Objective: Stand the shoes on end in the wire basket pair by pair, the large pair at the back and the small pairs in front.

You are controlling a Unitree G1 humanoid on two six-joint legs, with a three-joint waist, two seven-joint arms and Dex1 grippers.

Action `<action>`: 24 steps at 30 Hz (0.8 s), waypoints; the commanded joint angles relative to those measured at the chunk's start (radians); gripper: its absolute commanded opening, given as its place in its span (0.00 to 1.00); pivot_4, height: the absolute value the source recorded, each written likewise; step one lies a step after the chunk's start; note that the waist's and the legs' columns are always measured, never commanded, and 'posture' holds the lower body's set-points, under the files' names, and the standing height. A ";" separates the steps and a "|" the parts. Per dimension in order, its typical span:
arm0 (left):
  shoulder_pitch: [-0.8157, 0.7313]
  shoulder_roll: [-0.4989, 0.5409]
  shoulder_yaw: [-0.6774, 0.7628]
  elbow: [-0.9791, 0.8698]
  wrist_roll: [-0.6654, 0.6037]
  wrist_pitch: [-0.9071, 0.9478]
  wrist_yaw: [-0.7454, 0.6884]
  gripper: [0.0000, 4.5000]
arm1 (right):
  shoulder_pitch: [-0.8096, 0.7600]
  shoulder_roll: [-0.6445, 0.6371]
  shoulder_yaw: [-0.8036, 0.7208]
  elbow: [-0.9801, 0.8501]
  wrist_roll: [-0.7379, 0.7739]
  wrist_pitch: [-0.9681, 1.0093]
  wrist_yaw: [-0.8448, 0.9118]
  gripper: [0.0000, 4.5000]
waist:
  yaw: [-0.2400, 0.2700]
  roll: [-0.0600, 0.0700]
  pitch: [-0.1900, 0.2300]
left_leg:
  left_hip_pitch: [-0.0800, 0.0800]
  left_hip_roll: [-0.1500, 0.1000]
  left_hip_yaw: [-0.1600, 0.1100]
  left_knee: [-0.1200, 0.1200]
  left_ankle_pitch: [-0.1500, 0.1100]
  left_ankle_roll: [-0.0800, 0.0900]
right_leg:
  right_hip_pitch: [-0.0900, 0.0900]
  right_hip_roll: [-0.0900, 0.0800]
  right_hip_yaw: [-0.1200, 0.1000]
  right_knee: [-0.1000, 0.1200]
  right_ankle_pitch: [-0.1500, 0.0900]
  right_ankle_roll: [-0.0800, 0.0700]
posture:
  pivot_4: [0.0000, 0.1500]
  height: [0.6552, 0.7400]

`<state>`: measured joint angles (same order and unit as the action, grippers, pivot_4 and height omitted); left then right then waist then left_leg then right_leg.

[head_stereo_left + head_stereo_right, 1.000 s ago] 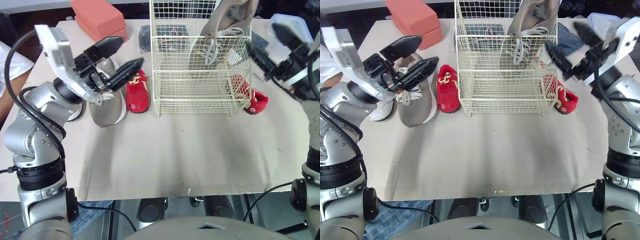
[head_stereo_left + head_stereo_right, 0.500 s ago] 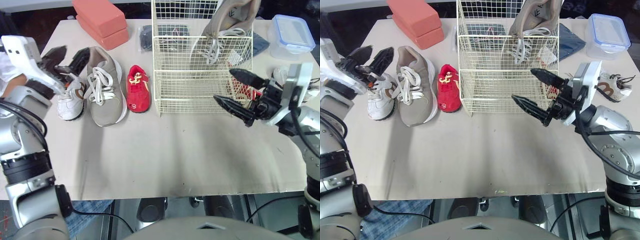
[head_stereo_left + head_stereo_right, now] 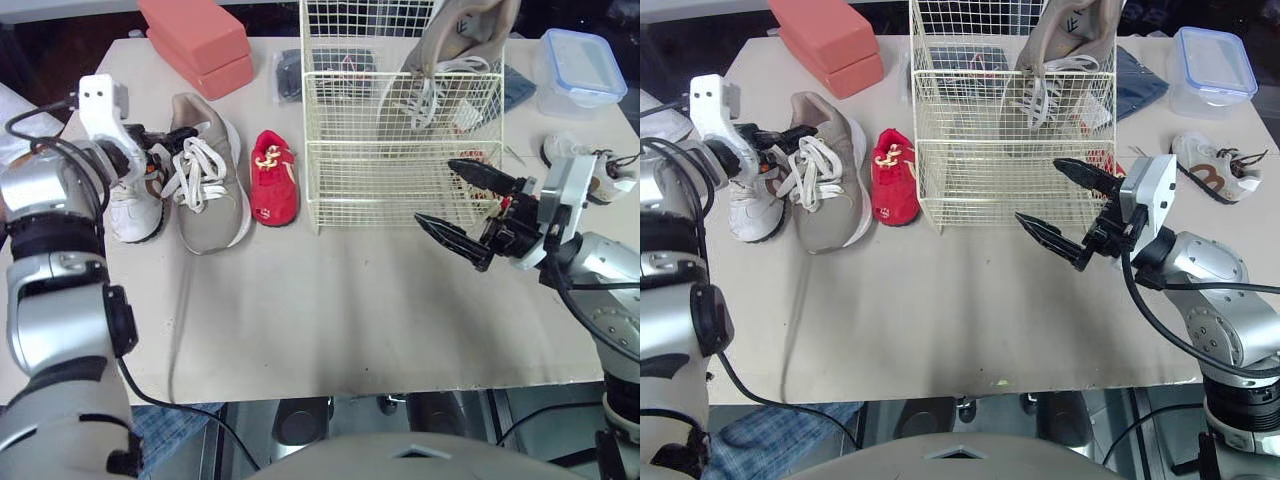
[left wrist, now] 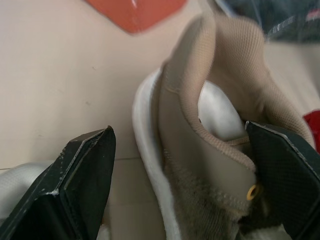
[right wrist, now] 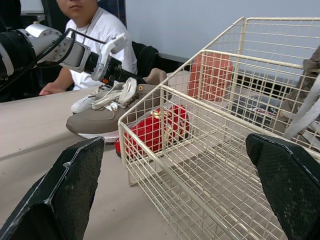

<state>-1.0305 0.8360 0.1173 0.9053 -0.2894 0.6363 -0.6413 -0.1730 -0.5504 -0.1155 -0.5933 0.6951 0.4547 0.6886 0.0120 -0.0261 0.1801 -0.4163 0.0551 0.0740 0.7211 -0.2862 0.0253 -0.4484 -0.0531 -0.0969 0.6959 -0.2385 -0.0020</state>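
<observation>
The fingers [image 4: 82, 175] of the left gripper [image 3: 163, 150] are spread to either side of the left side of the collar of the large tan shoe [image 3: 212, 190], which lies flat on the table [image 3: 330, 320]. They are not clamped on it. The collar there looks soft (padded mesh). A pinch on it alone may fold, so the shoe could droop toe-down or slip free on the lift.

The white small shoe [image 3: 130, 205] touches the tan shoe on one side and the red small shoe [image 3: 273, 178] lies just beside it on the other, so loose laces or a swinging toe could drag either.

The shoe's mate [image 3: 450, 55] stands on end at the back of the wire basket [image 3: 400, 200], and a careless entry over the rim could topple it.

The right gripper [image 3: 468, 208] hangs spread and empty near the basket's front corner, where a bump could shove the basket.
</observation>
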 commanded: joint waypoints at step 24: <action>-0.162 0.137 0.091 0.184 0.093 0.017 -0.189 0.03 | -0.013 0.009 0.007 -0.005 -0.018 -0.059 0.024 1.00 | -0.029 -0.004 0.002 | 0.000 0.002 0.002 0.000 0.000 0.000 | -0.002 0.000 0.003 0.001 -0.001 0.001 | 1.00 0.36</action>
<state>-1.1692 0.9216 0.1576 1.1548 -0.1564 0.6569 -0.8231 -0.1707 -0.5346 -0.0918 -0.5776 0.6562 0.4043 0.7016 -0.0169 -0.0297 0.1820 -0.4167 0.0572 0.0752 0.7213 -0.2861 0.0250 -0.4510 -0.0536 -0.0937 0.6974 -0.2384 -0.0021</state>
